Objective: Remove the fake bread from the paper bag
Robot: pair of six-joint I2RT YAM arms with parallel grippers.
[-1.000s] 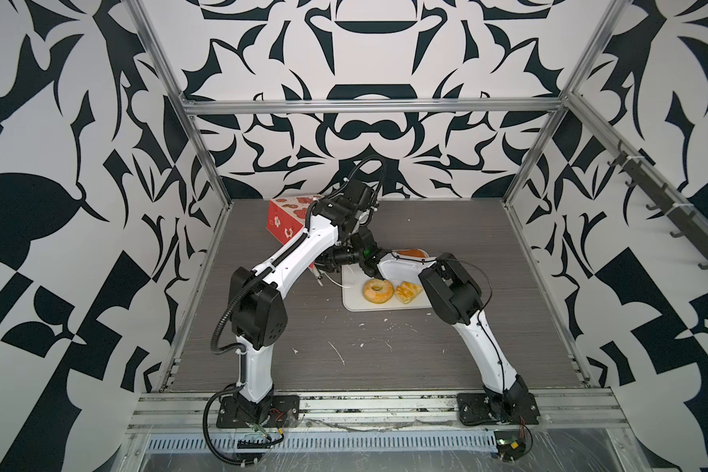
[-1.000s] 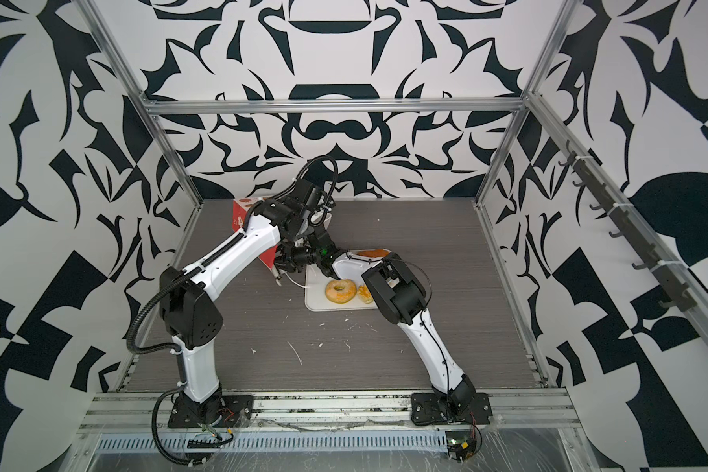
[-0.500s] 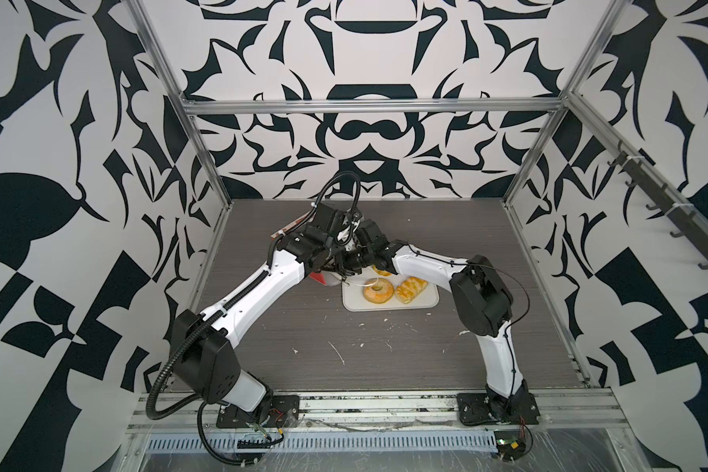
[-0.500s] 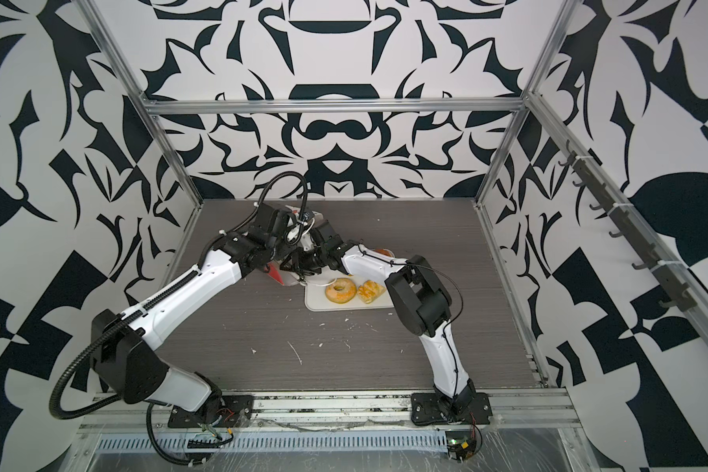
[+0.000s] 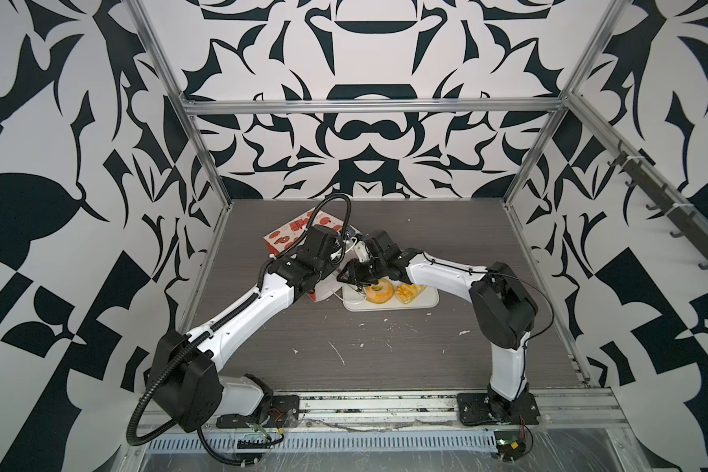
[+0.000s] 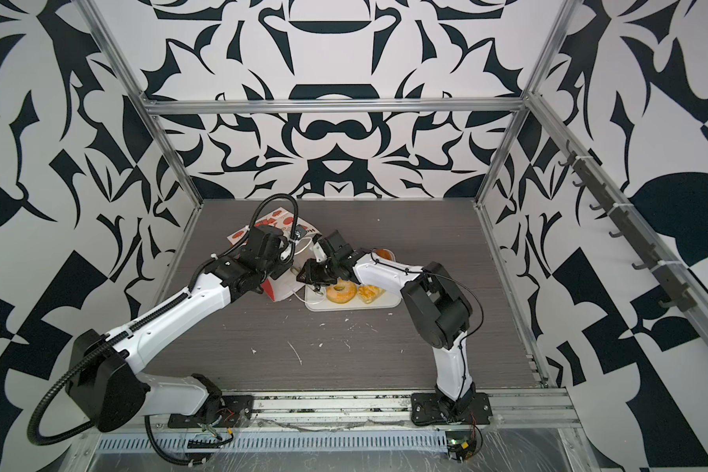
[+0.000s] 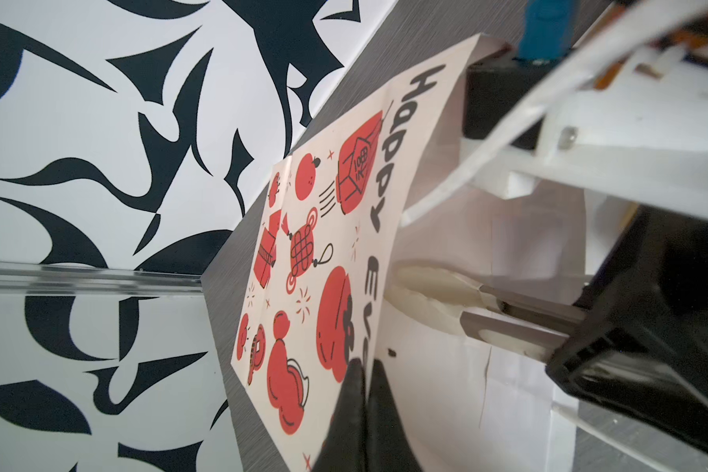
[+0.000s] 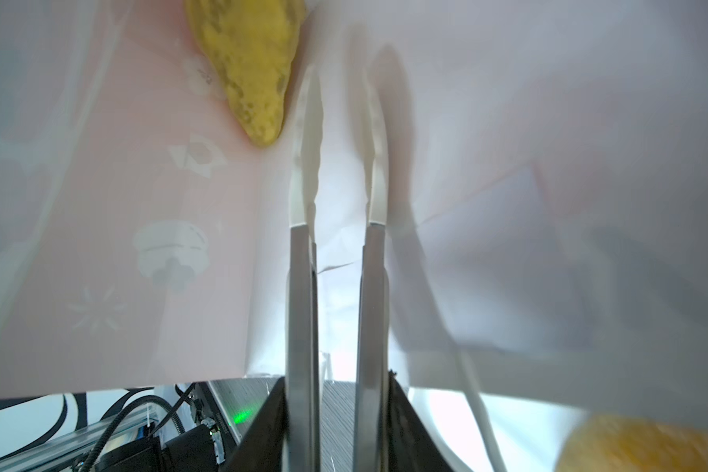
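Both top views: bright, even, diffuse light, with only faint shadows on the tabletop (image 5: pixel 385 367); straight lines bow toward the picture edges. Right wrist view: a white glow passes through the paper bag (image 8: pixel 548 163), and the fingers (image 8: pixel 305 163) of my right gripper (image 8: pixel 340 102) throw soft shadows on it, while near parts blur. Left wrist view: print sharp, foreground soft.

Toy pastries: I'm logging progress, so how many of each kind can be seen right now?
Yellow-glazed ring doughnut: 1
Yellow toy croissants: 2, one on white plastic tray, another inside white-and-red paper bag
Orange-brown pastry piece, partly hidden: 1
Total: 4
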